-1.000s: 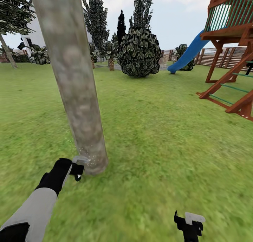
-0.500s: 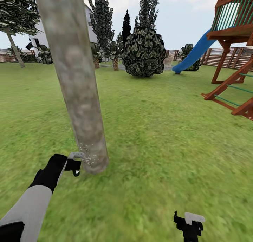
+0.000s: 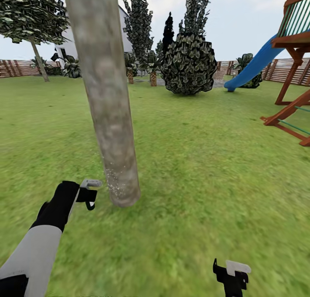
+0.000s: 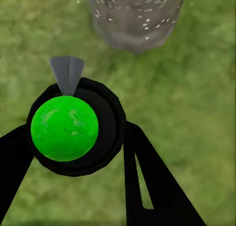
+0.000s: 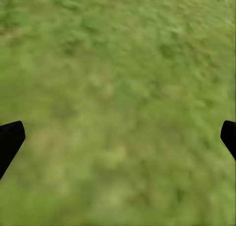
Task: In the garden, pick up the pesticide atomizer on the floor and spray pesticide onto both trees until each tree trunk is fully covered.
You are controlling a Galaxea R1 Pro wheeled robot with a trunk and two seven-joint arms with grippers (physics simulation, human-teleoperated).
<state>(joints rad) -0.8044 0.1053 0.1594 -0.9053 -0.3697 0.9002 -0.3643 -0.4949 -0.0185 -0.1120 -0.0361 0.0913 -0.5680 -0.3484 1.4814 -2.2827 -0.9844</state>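
My left pincer (image 3: 89, 189) gripped the pesticide atomizer (image 4: 69, 125) near the tree trunk (image 3: 113, 129) base; my right pincer (image 3: 232, 274) hung wide. Staying low risked leaving upper bark unsprayed.

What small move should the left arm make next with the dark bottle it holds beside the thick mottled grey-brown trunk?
Probably raise the left gripper so the dark bottle's grey nozzle aims higher. White spray specks sit low on the mottled grey-brown trunk, near its base, while the bark above looks bare.

green grass lawn (image 3: 206, 159) carries the tree trunk (image 3: 110, 116).
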